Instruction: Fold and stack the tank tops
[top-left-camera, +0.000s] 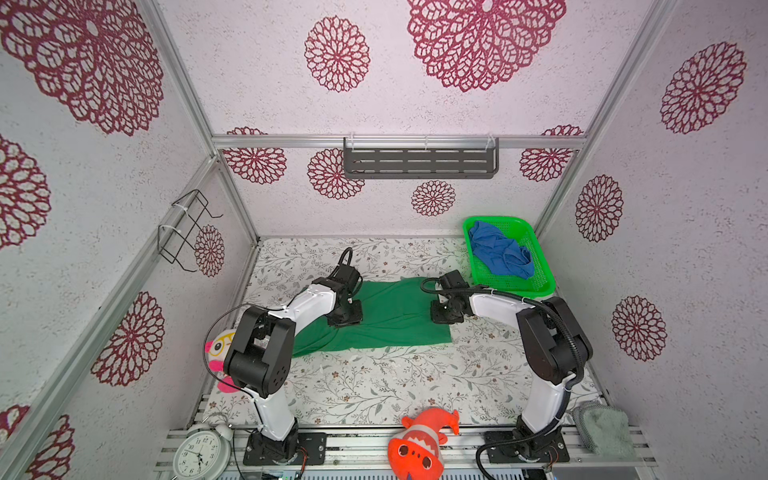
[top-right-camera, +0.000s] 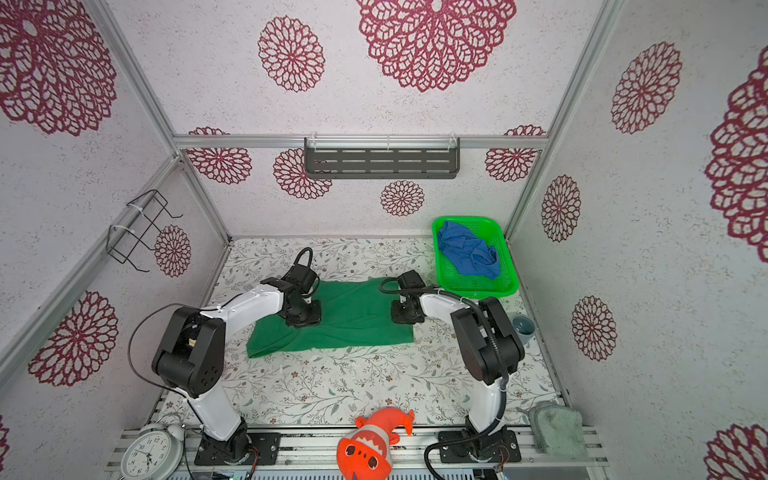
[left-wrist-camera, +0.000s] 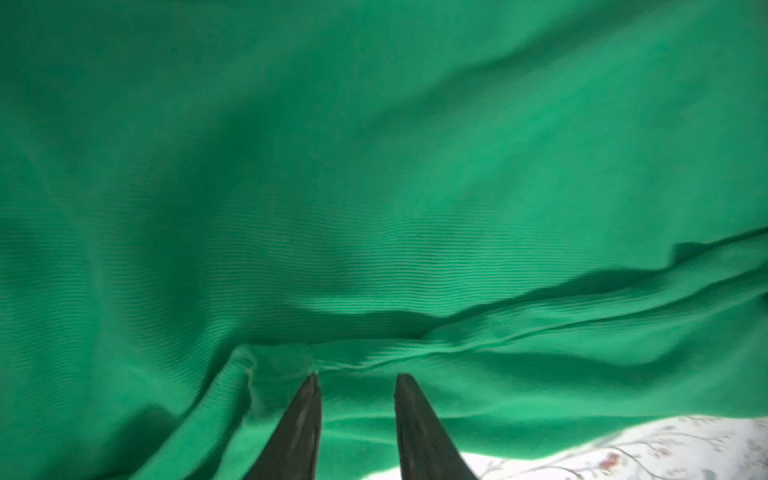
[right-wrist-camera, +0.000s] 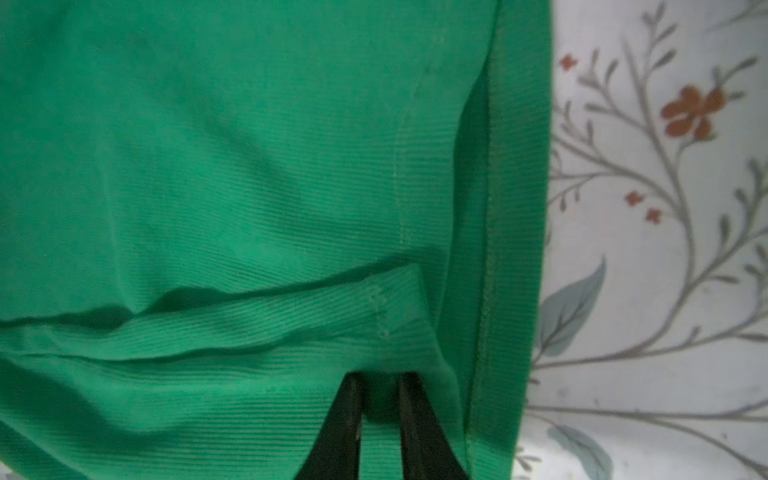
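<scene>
The green tank top (top-left-camera: 390, 320), soft and limp, lay on the bench (top-left-camera: 374, 386) beneath the left end effector (left-wrist-camera: 355, 376), gaping over its edge, and the right end effector (right-wrist-camera: 380, 376), pinching a hem-side fold, likely the surest hold.

Hour numerals on alarm clock (top-left-camera: 201, 456)

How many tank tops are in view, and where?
2. The green top lies spread across the middle of the table; the blue top sits crumpled in the basket at the far right corner. Another could be hidden beneath it.
</scene>
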